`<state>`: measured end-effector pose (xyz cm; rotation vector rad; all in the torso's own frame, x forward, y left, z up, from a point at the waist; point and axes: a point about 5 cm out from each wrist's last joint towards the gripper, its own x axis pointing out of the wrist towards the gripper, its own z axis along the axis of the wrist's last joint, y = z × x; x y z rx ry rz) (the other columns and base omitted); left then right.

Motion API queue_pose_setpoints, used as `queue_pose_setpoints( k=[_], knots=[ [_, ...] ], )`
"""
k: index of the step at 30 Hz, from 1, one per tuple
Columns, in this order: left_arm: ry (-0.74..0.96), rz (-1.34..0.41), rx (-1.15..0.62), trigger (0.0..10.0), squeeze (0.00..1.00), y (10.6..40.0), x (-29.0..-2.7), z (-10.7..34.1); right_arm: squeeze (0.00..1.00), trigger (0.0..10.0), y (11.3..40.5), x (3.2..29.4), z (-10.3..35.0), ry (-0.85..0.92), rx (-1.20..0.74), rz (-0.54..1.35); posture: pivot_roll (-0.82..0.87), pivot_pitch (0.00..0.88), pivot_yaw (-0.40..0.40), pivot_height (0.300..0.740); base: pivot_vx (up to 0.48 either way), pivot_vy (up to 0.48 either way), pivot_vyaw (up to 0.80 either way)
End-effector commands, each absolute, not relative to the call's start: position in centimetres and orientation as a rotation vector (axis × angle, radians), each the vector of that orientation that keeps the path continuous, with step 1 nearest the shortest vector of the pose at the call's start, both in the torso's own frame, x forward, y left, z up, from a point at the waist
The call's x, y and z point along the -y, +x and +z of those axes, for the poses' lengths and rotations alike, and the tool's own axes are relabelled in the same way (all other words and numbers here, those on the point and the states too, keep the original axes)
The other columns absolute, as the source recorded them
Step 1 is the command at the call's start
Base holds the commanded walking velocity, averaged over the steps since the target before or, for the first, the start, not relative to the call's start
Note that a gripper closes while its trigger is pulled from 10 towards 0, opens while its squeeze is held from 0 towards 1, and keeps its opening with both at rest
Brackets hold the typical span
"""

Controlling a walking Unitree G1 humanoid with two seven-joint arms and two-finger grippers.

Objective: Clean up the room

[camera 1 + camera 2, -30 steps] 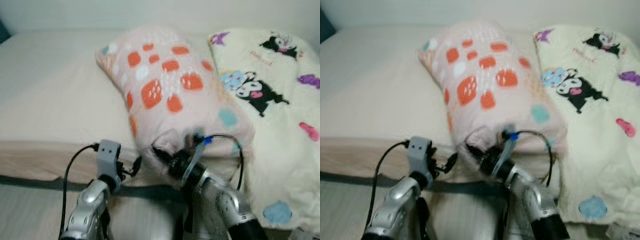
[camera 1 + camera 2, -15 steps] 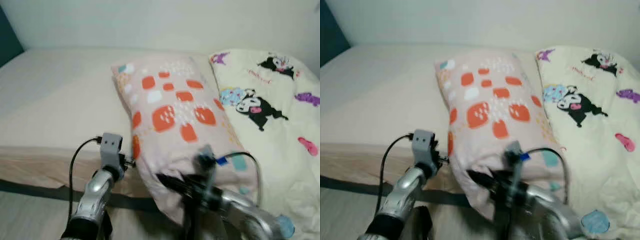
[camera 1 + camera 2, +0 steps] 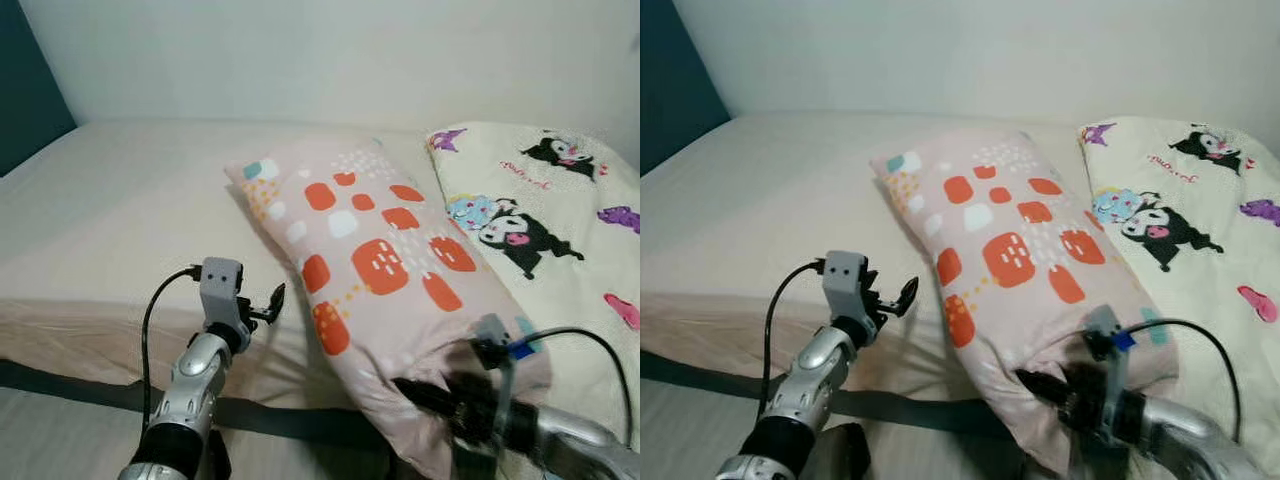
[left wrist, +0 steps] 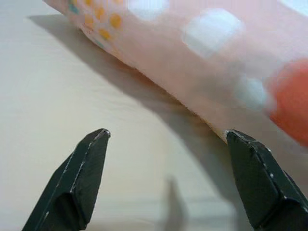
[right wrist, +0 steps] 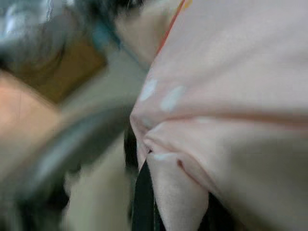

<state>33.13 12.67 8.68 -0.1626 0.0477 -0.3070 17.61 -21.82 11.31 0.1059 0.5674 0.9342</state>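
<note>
A pink pillow (image 3: 380,250) with orange and white patches lies slantwise on the bed (image 3: 120,200). Its near corner hangs over the bed's front edge. My right gripper (image 3: 415,392) is shut on that near corner, and the wrist view shows pink pillow fabric (image 5: 216,96) bunched between the black fingers (image 5: 142,202). My left gripper (image 3: 272,300) stands open just left of the pillow's side, over the sheet. In its wrist view the fingertips (image 4: 102,134) are spread wide with nothing between them, and the pillow (image 4: 202,53) lies close beyond.
A cream blanket (image 3: 560,200) printed with cartoon figures covers the bed's right side, against the pillow. A dark strip (image 3: 280,415) runs along the bed's front below the mattress. The pale wall (image 3: 350,50) stands behind, with a dark teal panel (image 3: 25,100) at far left.
The camera has risen and shifted. The pillow's near end has swung to the right with my right gripper. My left gripper, earlier against the pillow's side, now stands apart from it.
</note>
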Motion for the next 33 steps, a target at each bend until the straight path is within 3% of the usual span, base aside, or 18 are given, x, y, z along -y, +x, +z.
queue_pose_setpoints(
  k=[1, 8, 14, 16, 20, 24, 29, 33],
  knots=[
    [-0.228, -0.309, -0.046, 10.0, 0.00, 33.4, -12.2, 8.6, 0.00, 0.0, 13.8, 19.5, 10.5, 0.148, -0.727, 1.113, -0.16, 0.000, 0.006, 0.461, 0.000, 0.000, 0.00],
    [-0.335, -0.322, -0.073, 10.0, 0.00, 33.4, -11.7, 8.3, 0.00, 0.0, 11.7, 18.2, 10.0, 0.173, -0.779, 1.195, -0.16, 0.000, 0.014, 0.461, 0.000, 0.000, 0.00],
    [-0.610, -0.430, -0.178, 10.0, 0.00, 33.1, -10.2, 7.5, 0.00, 0.0, 10.8, 17.9, 10.0, 0.174, -0.799, 1.220, -0.18, 0.000, 0.030, 0.461, 0.000, 0.000, 0.00],
    [-0.812, -0.604, -0.240, 10.0, 0.00, 32.3, -8.4, 7.6, 0.00, 0.0, 11.1, 18.3, 9.7, 0.167, -0.797, 1.184, -0.18, 0.000, 0.032, 0.461, 0.000, 0.000, 0.00],
    [-1.009, -0.743, -0.276, 10.0, 0.00, 31.3, -7.5, 7.6, 0.00, 0.0, 11.2, 18.1, 9.8, 0.163, -0.794, 1.164, -0.18, 0.001, 0.035, 0.461, 0.000, 0.000, 0.00],
    [-1.052, -0.778, -0.297, 10.0, 0.00, 30.9, -7.4, 7.3, 0.00, 0.0, 11.2, 18.0, 9.8, 0.162, -0.792, 1.160, -0.18, 0.004, 0.034, 0.461, 0.000, 0.000, 0.00],
    [-1.161, -0.940, -0.394, 10.0, 0.00, 29.1, -6.0, 6.8, 0.00, 0.0, 11.5, 17.9, 9.9, 0.146, -0.783, 1.138, -0.19, 0.023, 0.037, 0.461, 0.000, 0.000, 0.00],
    [-1.122, -0.993, -0.467, 10.0, 0.00, 28.0, -4.4, 6.1, 0.00, 0.0, 11.9, 18.0, 10.1, 0.136, -0.765, 1.126, -0.20, 0.029, 0.039, 0.461, 0.000, 0.000, 0.00]
  ],
)
